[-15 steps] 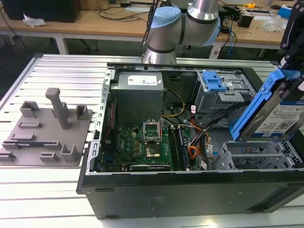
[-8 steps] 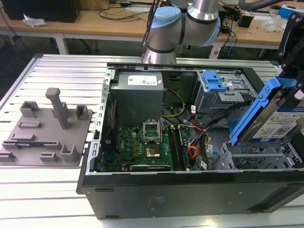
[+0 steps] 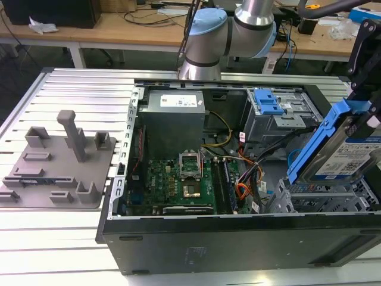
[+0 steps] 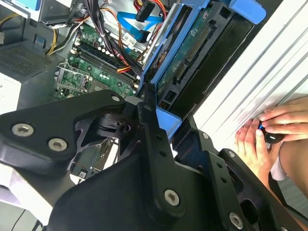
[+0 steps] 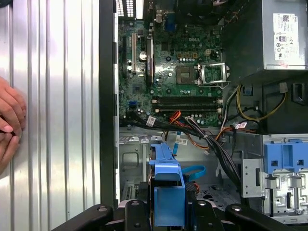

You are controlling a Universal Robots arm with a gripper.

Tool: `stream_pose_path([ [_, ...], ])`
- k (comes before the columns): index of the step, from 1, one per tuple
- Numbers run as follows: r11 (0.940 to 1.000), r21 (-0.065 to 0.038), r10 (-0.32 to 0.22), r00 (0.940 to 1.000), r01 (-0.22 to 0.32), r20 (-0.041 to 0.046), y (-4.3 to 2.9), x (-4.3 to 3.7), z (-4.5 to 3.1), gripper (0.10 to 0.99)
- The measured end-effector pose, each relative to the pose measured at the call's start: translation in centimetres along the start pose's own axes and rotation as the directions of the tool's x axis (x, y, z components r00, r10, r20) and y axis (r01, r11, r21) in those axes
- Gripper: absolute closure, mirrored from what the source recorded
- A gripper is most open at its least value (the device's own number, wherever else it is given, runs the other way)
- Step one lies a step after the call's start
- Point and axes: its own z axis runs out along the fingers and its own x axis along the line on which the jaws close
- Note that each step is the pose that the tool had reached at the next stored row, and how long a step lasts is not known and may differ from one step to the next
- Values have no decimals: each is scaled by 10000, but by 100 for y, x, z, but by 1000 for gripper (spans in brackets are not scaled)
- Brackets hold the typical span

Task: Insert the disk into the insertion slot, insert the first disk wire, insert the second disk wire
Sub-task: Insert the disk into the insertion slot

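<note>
In the exterior view, my gripper (image 3: 364, 119) is shut on the disk (image 3: 344, 158), a silver drive in a bright blue caddy. The disk hangs tilted, its lower end just above the insertion slot (image 3: 321, 199), a grey perforated cage at the case's near corner on the exterior view's right. The second wrist view looks along the disk's green underside (image 4: 190, 53), with the gripper (image 4: 156, 113) clamped on the caddy's end. The first wrist view has the caddy (image 5: 168, 192) edge-on. The first disk wire (image 3: 244, 190), orange-red, lies loose beside the cage. The second disk wire (image 3: 292, 162), light blue, loops nearby (image 5: 193, 171).
The open computer case (image 3: 238, 238) holds a motherboard (image 3: 178, 185), a power supply (image 3: 172, 113) and a taller grey cage with a blue latch (image 3: 268, 101). A grey fixture (image 3: 59, 167) sits on the slatted table. A person's hands (image 4: 269, 130) rest beside the case.
</note>
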Motion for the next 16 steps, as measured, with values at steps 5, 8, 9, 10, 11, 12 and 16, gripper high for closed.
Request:
stream_pose_path([
  [5, 10000, 0, 0, 10000, 0, 1, -2, 1, 14, 722],
  [8, 10000, 0, 0, 10000, 0, 0, -3, 1, 26, 722],
  [9, 10000, 0, 0, 10000, 0, 1, -3, 2, 32, 722],
  [10, 10000, 0, 0, 10000, 0, 1, -4, 2, 36, 722],
  [11, 10000, -1, 0, 10000, 0, 0, -5, 2, 41, 722],
  [12, 10000, -1, 0, 10000, 0, 0, -6, 2, 44, 722],
  [16, 10000, -5, 0, 10000, 0, 0, -13, 3, 66, 722],
])
